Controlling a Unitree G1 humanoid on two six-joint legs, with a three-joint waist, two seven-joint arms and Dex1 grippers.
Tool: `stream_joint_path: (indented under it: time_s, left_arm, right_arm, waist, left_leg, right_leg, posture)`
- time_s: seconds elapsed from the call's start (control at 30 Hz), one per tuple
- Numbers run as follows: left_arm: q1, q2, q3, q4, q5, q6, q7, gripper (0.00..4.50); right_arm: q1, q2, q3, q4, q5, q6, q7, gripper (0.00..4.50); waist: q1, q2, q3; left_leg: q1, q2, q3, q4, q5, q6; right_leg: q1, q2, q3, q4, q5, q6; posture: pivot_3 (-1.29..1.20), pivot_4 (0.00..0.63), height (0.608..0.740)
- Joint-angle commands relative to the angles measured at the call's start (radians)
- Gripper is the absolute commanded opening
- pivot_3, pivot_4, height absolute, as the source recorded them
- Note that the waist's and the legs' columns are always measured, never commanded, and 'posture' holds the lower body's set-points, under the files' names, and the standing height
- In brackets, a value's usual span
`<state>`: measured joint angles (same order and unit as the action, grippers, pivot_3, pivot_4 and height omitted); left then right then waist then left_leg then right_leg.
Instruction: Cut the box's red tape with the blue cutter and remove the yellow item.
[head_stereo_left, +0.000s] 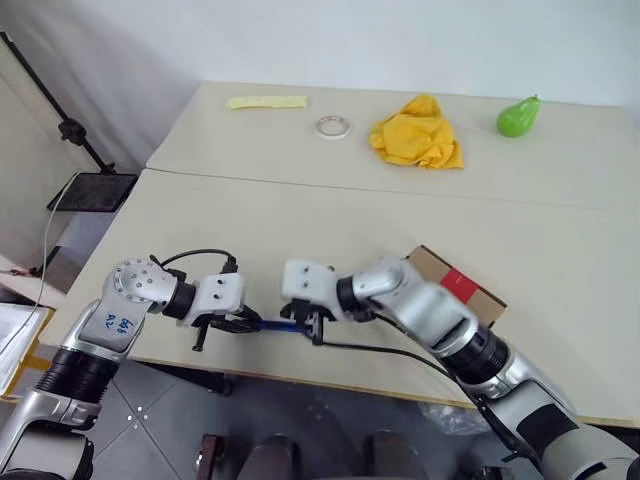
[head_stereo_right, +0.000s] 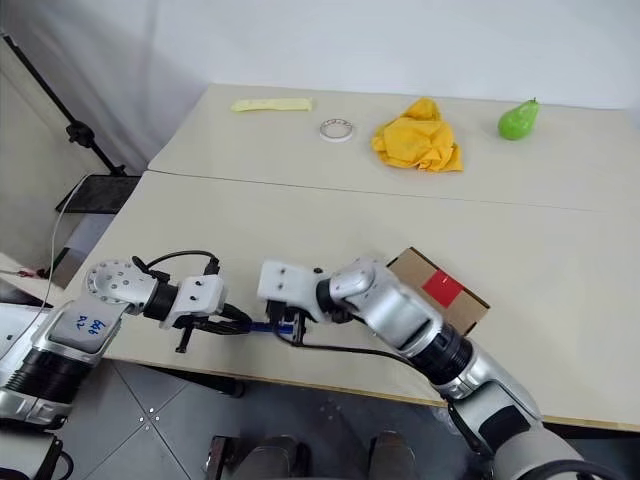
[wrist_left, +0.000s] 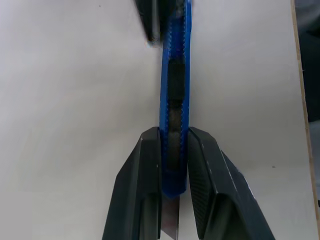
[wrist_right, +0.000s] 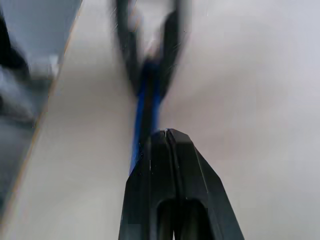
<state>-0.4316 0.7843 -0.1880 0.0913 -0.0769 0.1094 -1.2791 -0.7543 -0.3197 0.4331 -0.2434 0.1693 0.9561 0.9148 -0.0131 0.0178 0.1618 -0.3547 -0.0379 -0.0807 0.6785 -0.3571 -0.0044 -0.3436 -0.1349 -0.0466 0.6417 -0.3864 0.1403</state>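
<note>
Blue cutter (wrist_left: 174, 90) clamped in left gripper (wrist_left: 173, 150) jaws, near table edge (head_stereo_left: 330, 385)

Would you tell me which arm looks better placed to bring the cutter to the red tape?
Probably the left: its end effector is clamped on the blue cutter, while the right end effector is shut, gripping nothing.

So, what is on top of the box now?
On the box lies only the red tape, uncut. The right arm covers its near-left part. The inside cannot be seen; the flaps are closed.
</note>
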Motion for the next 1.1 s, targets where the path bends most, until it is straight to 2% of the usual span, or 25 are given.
stream_joint_path:
  time_s: [0.03, 0.13, 0.27, 0.33, 0.43, 0.5, 0.53, 0.83, 1.1]
  left_arm:
    - [0.014, -0.043, 0.013, 0.045, 0.016, 0.019, 0.099, 0.41]
    - [-0.001, -0.084, 0.049, 0.070, 0.014, -0.165, 0.143, 0.41]
    - [-0.035, -0.145, 0.066, 0.118, 0.009, -0.299, 0.206, 0.41]
    - [-0.051, -0.186, 0.081, 0.146, -0.006, -0.366, 0.240, 0.41]
    - [-0.077, -0.237, 0.102, 0.181, -0.013, -0.462, 0.301, 0.41]
    - [-0.108, -0.261, 0.107, 0.211, 0.023, -0.527, 0.364, 0.41]
    - [-0.127, -0.275, 0.110, 0.227, 0.041, -0.557, 0.404, 0.41]
    - [-0.209, -0.329, 0.100, 0.309, 0.153, -0.755, 0.615, 0.41]
    - [-0.182, -0.337, 0.077, 0.286, 0.133, -0.776, 0.610, 0.41]
  right_arm:
    - [-0.023, 0.003, -0.255, -0.120, 0.117, 0.189, -0.061, 0.00]
    - [-0.065, -0.003, -0.382, -0.141, 0.176, 0.336, -0.105, 0.61]
    - [-0.139, -0.011, -0.502, -0.119, 0.239, 0.481, -0.154, 1.91]
    - [-0.155, -0.015, -0.525, -0.107, 0.258, 0.525, -0.175, 2.62]
    - [-0.169, -0.048, -0.527, -0.089, 0.283, 0.589, -0.188, 3.68]
    - [-0.195, -0.070, -0.532, -0.042, 0.295, 0.636, -0.208, 4.09]
    - [-0.210, -0.080, -0.535, -0.009, 0.301, 0.650, -0.222, 4.48]
    - [-0.302, -0.117, -0.556, 0.168, 0.406, 0.658, -0.305, 4.48]
    - [-0.334, -0.096, -0.572, 0.231, 0.446, 0.658, -0.356, 4.48]
  waist:
    - [0.017, 0.000, 0.000]
    - [0.024, 0.000, 0.001]
    - [0.019, -0.001, 0.002]
    - [0.011, -0.001, 0.002]
    - [0.005, -0.003, 0.003]
    - [-0.003, -0.005, 0.004]
    - [-0.006, -0.006, 0.005]
    - [-0.019, -0.008, 0.006]
    - [-0.016, -0.008, 0.006]
  left_leg:
    - [-0.001, -0.001, -0.001, 0.001, 0.000, 0.000]
    - [-0.002, -0.002, -0.006, 0.002, 0.000, -0.001]
    - [-0.014, -0.002, -0.006, 0.002, 0.001, -0.002]
    - [-0.020, -0.002, -0.006, 0.002, 0.002, -0.001]
    - [-0.020, -0.003, -0.006, -0.001, 0.002, -0.001]
    - [-0.020, -0.005, -0.006, -0.003, 0.002, -0.001]
    - [-0.020, -0.006, -0.006, -0.004, 0.002, -0.001]
    - [-0.021, -0.005, -0.001, -0.004, 0.002, -0.001]
    - [-0.022, -0.003, 0.000, -0.002, 0.002, -0.001]
  right_leg:
    - [0.000, 0.000, 0.000, 0.000, 0.000, 0.000]
    - [0.002, 0.000, 0.000, -0.003, 0.001, 0.001]
    - [-0.009, 0.001, 0.000, 0.000, 0.001, 0.001]
    - [-0.017, 0.001, 0.000, 0.006, 0.001, 0.001]
    - [-0.018, 0.001, -0.002, 0.008, 0.001, 0.001]
    - [-0.020, 0.001, -0.003, 0.011, 0.001, 0.001]
    - [-0.022, 0.001, -0.003, 0.013, 0.001, 0.001]
    - [-0.026, 0.002, -0.004, 0.017, 0.001, 0.001]
    - [-0.029, 0.001, -0.003, 0.018, 0.001, 0.001]
  posture:
    - [0.00, 0.150, 0.740]
    - [0.00, 0.150, 0.740]
    - [0.00, 0.150, 0.740]
    - [0.00, 0.150, 0.740]
    - [0.00, 0.150, 0.740]
    - [0.00, 0.150, 0.740]
    - [0.00, 0.150, 0.740]
    - [0.00, 0.150, 0.740]
    - [0.00, 0.150, 0.740]
